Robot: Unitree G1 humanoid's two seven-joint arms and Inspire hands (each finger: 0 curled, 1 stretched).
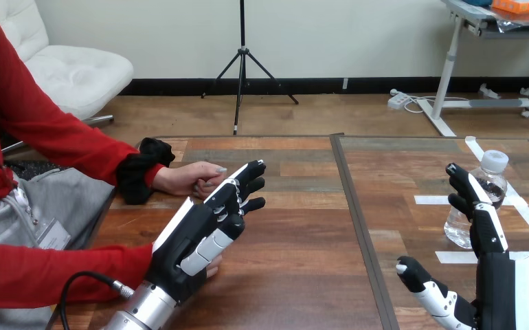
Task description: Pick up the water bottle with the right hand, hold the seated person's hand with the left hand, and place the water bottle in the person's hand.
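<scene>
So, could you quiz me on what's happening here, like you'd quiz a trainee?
1. True or false: the bottle lies on its side.
2. The left hand has its fingers: A open, B curled into a fist.
3. Fill in: the hand beside the bottle is the robot's ___ hand.
Key: 1 false, it stands upright. 2 A. 3 right: the right hand.

light: I'm seeing bright, even light across the table (296,268) | shadows: soft and faint, darkest beneath the person's farther hand (189,180) | glare: small glints on the water bottle (495,175)
</scene>
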